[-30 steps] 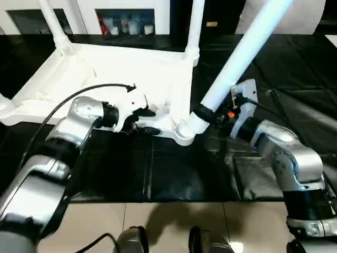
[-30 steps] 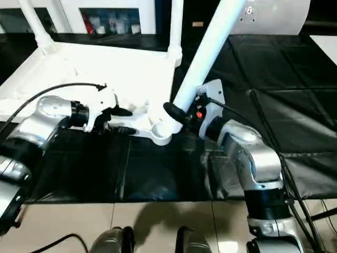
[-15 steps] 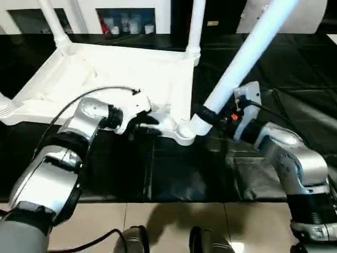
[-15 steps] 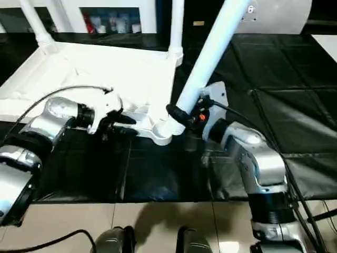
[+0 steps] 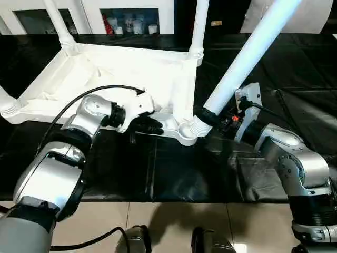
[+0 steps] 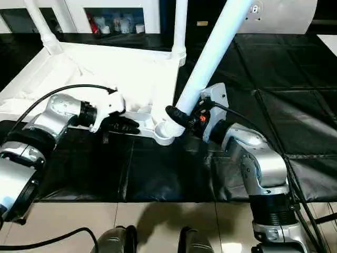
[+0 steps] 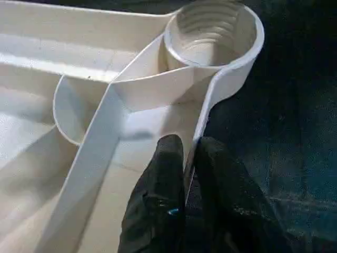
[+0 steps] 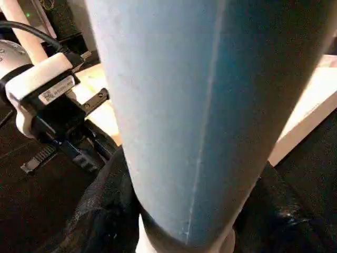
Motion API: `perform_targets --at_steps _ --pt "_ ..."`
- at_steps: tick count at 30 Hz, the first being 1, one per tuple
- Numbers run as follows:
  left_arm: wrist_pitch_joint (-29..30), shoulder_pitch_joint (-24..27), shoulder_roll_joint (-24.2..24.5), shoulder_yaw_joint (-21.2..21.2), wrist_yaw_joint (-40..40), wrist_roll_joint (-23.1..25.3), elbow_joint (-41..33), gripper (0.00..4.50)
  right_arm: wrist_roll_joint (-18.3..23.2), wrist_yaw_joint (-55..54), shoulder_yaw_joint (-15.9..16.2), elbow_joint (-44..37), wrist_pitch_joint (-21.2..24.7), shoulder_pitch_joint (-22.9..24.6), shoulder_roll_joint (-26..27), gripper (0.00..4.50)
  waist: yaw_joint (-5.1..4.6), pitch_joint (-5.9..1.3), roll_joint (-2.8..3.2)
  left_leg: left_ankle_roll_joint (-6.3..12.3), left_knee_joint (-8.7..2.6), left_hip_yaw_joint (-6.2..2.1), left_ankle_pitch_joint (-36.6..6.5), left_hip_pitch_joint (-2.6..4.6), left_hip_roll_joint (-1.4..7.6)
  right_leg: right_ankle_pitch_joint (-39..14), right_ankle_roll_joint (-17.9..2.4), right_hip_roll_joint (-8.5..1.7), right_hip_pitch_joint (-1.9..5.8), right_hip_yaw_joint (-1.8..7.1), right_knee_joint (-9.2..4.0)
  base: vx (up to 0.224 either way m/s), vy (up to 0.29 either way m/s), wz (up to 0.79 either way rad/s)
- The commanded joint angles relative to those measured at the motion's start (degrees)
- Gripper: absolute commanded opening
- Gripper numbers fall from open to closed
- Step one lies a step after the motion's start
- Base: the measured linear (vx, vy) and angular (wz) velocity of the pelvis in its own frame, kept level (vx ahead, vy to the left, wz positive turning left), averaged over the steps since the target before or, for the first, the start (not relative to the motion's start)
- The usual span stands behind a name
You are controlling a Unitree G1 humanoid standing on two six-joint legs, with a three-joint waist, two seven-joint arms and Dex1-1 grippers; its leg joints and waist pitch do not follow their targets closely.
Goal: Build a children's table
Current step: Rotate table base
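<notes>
We saw the left end effector (image 7: 185, 174) pinching the upturned tabletop's (image 5: 105, 74) rim beside the near socket (image 7: 213, 31), the right end effector (image 5: 210, 115) gripping the tilted leg (image 5: 247, 52) there. Misalignment risked cross-threading or slipping.

A black covering lies over the work table, its seams running between panels, with pale tiled floor (image 5: 174, 226) along the near edge. The white table top (image 5: 105, 74) lies upside down directly on the covering, ribbed underside up, its near corner socket (image 5: 187, 132) over the dark surface.
</notes>
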Motion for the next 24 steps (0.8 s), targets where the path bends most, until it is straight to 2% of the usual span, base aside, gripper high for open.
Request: perform_targets --at_steps 1,5,10,11,12,13,14,15,17,18,19,21,22,23,24 --pt "0.43 0.45 0.73 -1.41 1.78 2.28 1.90 0.24 0.44 0.47 0.17 -1.92 0.21 0.20 -0.42 1.91 0.03 -5.08 0.26 1.76 -4.13 -1.57 -13.74 1.57 2.90 -21.02 -10.70 -5.42 4.32 2.99 -5.32 0.000 0.000 0.00" --pt "0.98 0.20 0.74 -1.45 0.91 3.07 2.32 0.10 0.53 0.67 0.19 -2.00 0.19 0.19 -0.60 1.91 -0.10 -4.97 0.38 1.76 -4.29 -1.66 -14.14 1.60 2.97 -22.34 -10.34 -5.46 4.24 2.88 -5.54 0.000 0.000 0.00" --pt "5.81 -0.99 0.56 0.34 -4.41 1.67 2.21 0.00 0.81 0.83 -0.31 -1.93 0.00 -0.36 -0.76 1.91 -0.56 -4.67 0.46 1.39 -4.63 -1.73 -15.93 2.02 3.07 -23.79 -10.79 -5.70 4.27 2.89 -5.86 0.000 0.000 0.00" --pt "8.30 -1.37 0.33 1.37 -6.93 0.24 1.67 0.00 0.94 0.89 -0.48 -1.86 -0.02 -0.55 -0.82 1.91 -0.56 -4.67 0.46 1.39 -4.63 -1.73 -15.93 2.02 3.07 -23.79 -10.79 -5.70 4.27 2.89 -5.86 0.000 0.000 0.00" --pt "9.93 -1.63 0.15 2.07 -8.62 -0.71 1.33 0.00 1.02 0.92 -0.58 -1.82 -0.03 -0.66 -0.87 1.91 -0.61 -5.01 0.43 1.61 -4.57 -1.66 -14.04 1.95 2.95 -21.36 -11.59 -5.81 4.72 2.99 -5.64 0.000 0.000 0.00" --pt "9.93 -1.63 0.15 2.07 -8.62 -0.71 1.33 0.00 1.02 0.92 -0.58 -1.82 -0.03 -0.66 -0.87 1.91 -0.62 -5.28 0.49 2.12 -4.53 -1.57 -11.72 1.71 2.99 -17.42 -12.72 -5.74 4.86 3.05 -5.21 0.000 0.000 0.00" --pt "12.41 -1.64 -0.12 3.11 -12.18 -2.60 -0.14 0.00 1.04 1.04 -0.69 -1.70 -0.11 -0.78 -1.00 1.91 -0.67 -5.29 0.34 2.46 -4.55 -1.49 -10.94 1.61 3.00 -15.88 -13.16 -5.72 4.93 3.05 -5.16 0.000 0.000 0.00" --pt "16.08 -1.29 -0.22 3.63 -16.10 -4.48 -2.79 0.00 0.97 1.20 -0.81 -1.50 -0.27 -0.89 -1.16 1.91 -0.67 -5.61 0.30 3.36 -4.40 -1.35 -8.20 1.52 3.06 -10.90 -14.74 -5.77 5.18 3.09 -4.50 0.000 0.000 0.00" --pt "16.39 -1.09 -0.23 3.70 -16.59 -4.76 -3.39 0.00 0.95 1.22 -0.83 -1.46 -0.30 -0.90 -1.18 1.91 -0.60 -5.74 0.41 3.91 -4.28 -1.36 -7.11 1.37 3.03 -9.18 -15.29 -5.72 5.16 3.05 -4.32 0.000 0.000 0.00" --pt "17.58 -0.32 -0.28 3.99 -18.56 -5.86 -5.75 0.00 0.89 1.31 -0.89 -1.31 -0.40 -0.97 -1.25 1.91 -0.62 -6.07 0.46 5.36 -4.20 -1.34 -4.64 1.28 3.28 -3.34 -16.92 -5.62 5.28 3.03 -3.59 0.000 0.000 0.00" --pt "17.97 0.54 -0.47 4.39 -18.96 -6.72 -7.94 0.00 0.84 1.36 -0.94 -1.22 -0.47 -1.02 -1.29 1.91 -0.58 -6.30 0.56 6.41 -4.10 -1.37 -3.25 1.25 3.51 0.35 -17.96 -5.59 5.27 2.95 -3.07 0.000 0.000 0.00" --pt "16.31 1.28 -1.01 4.99 -14.92 -5.71 -8.71 0.00 0.82 1.35 -0.87 -1.11 -0.53 -1.06 -1.23 1.91 -0.52 -6.58 0.64 8.31 -3.65 -1.28 -1.87 1.14 3.51 4.39 -18.65 -5.54 5.02 2.86 -2.81 0.000 0.000 0.00" --pt "15.46 1.34 -1.17 5.08 -12.97 -4.94 -8.34 0.00 0.83 1.36 -0.81 -1.07 -0.56 -1.05 -1.19 1.91 -0.40 -6.63 0.67 9.27 -3.48 -1.30 -1.11 0.83 3.43 5.63 -18.63 -5.48 5.00 2.70 -2.62 0.000 0.000 0.00" --pt "13.31 1.79 -1.00 4.73 -11.37 -3.88 -8.41 0.00 0.81 1.32 -0.73 -1.06 -0.62 -1.01 -1.13 1.91 -0.26 -6.45 0.88 9.45 -3.49 -1.29 -1.61 0.81 3.47 4.93 -18.47 -5.46 4.83 2.63 -2.76 0.000 0.000 0.00" --pt "10.71 2.61 -0.87 4.48 -8.35 -2.66 -9.13 0.00 0.86 1.24 -0.63 -1.15 -0.69 -0.88 -1.08 1.91 -0.24 -6.07 0.81 8.98 -3.67 -1.32 -4.21 0.77 3.45 1.24 -17.81 -5.52 4.86 2.52 -3.33 0.000 0.000 0.00"
